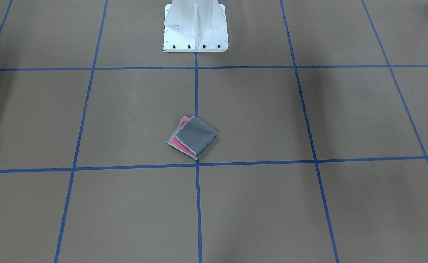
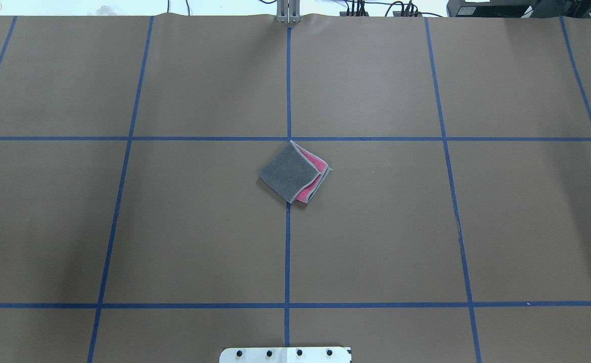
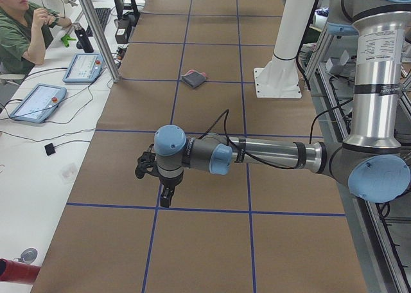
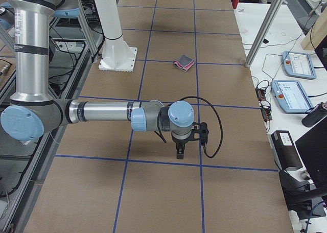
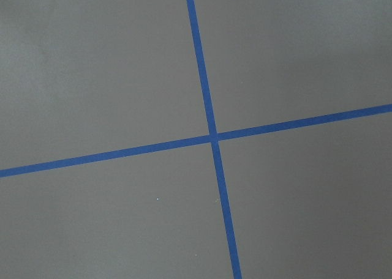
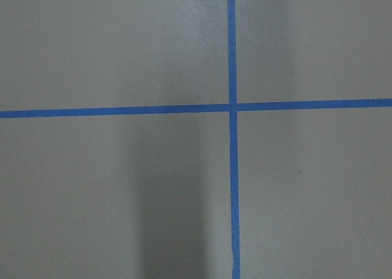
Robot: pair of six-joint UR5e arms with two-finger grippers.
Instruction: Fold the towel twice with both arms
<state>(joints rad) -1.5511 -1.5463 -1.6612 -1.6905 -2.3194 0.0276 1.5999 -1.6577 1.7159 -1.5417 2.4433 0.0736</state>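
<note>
One towel [image 2: 290, 174], folded into a small terry square, lies flat mid-desk [image 2: 376, 227] on brown paper gridded with blue tape [image 2: 288, 252]. It is dark grey on top, with pink showing at one edge. The left arm [image 3: 270, 153] and right arm [image 4: 102, 112] hang well apart from it. I cannot tell whether their jaws are wide or narrow.
</note>
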